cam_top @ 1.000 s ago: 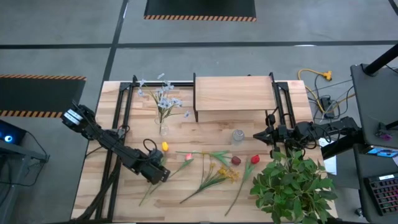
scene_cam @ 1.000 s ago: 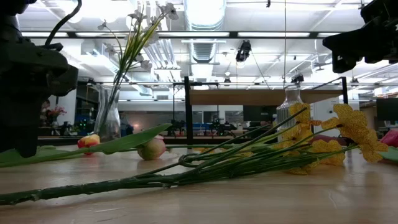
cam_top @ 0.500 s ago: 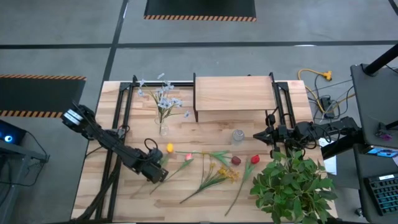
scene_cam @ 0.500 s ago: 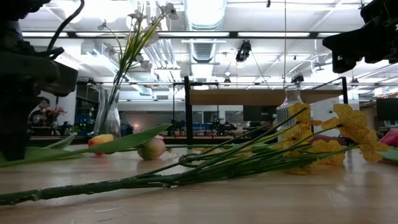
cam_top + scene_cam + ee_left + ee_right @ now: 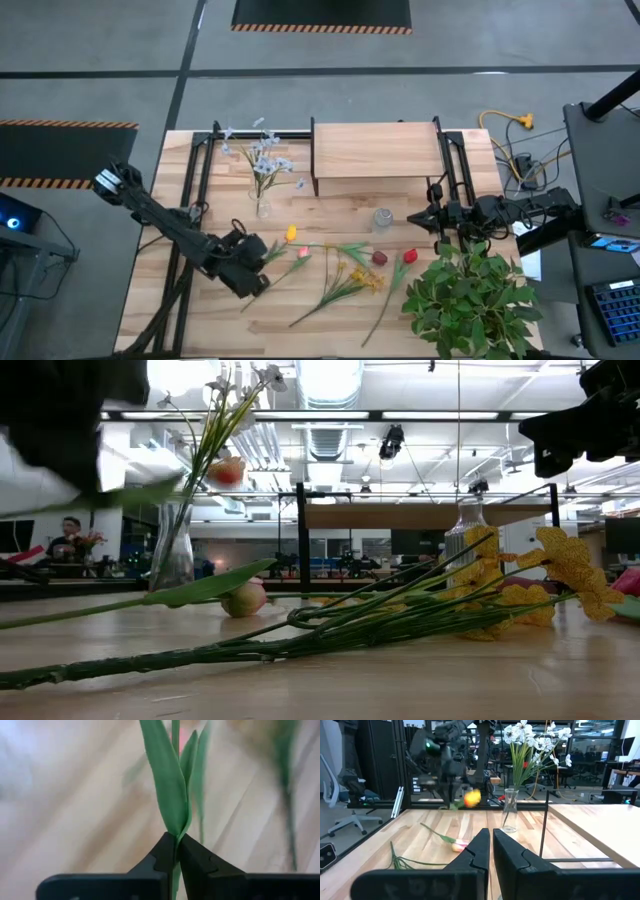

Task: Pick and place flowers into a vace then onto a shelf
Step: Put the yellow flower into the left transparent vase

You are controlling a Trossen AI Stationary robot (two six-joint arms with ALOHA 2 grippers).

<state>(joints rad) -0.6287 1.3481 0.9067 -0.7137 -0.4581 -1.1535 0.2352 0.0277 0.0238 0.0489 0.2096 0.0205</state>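
Glass vase (image 5: 263, 208) near the table's (image 5: 300, 330) rear left held pale blue-white sprigs (image 5: 264, 160); a second, small clear vase (image 5: 382, 219) stood in front of the shelf (image 5: 376, 150). The left gripper (image 5: 262, 255) was clenched on the leafy stem of a yellow tulip (image 5: 291, 233), lifted off the boards near the front left. The right gripper (image 5: 412, 217), fingers (image 5: 475, 855) pressed together and holding nothing, hung by the right edge. Other flowers (image 5: 345, 280) lay along the front.

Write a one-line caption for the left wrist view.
Left hand shut on the yellow flower's stem above the wooden table.
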